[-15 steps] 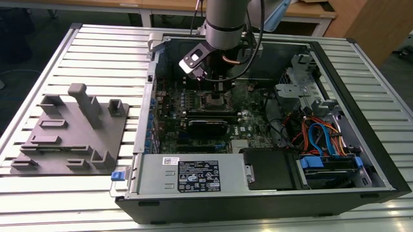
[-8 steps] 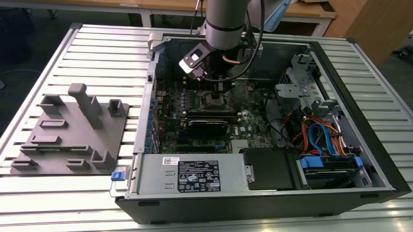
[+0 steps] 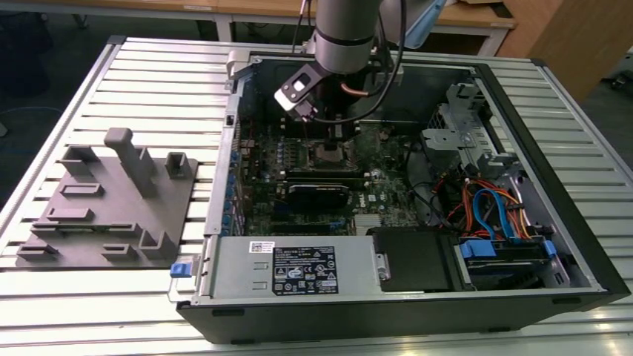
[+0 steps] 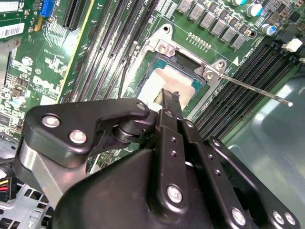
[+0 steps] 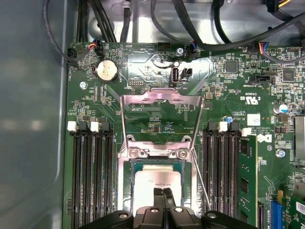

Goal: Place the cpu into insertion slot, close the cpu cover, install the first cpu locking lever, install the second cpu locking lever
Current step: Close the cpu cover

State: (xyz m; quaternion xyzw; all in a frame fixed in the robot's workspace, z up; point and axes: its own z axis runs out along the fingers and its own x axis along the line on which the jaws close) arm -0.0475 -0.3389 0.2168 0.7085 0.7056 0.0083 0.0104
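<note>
Slatted metal table [image 3: 158, 67] | open computer case [image 3: 396, 322] | hand [image 5: 162, 191] closed over cpu [image 5: 151, 179] | cpu cover [image 5: 159, 98] raised

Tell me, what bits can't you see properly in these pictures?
First wrist view: the gripper hides one edge of the cpu.
Second wrist view: its black body covers part of the cpu.
Exterior view: the insertion slot is too small to show the cpu inside; the gripper overhangs it.
Both wrist views: whether the fingertips touch the cpu is unclear.
</note>
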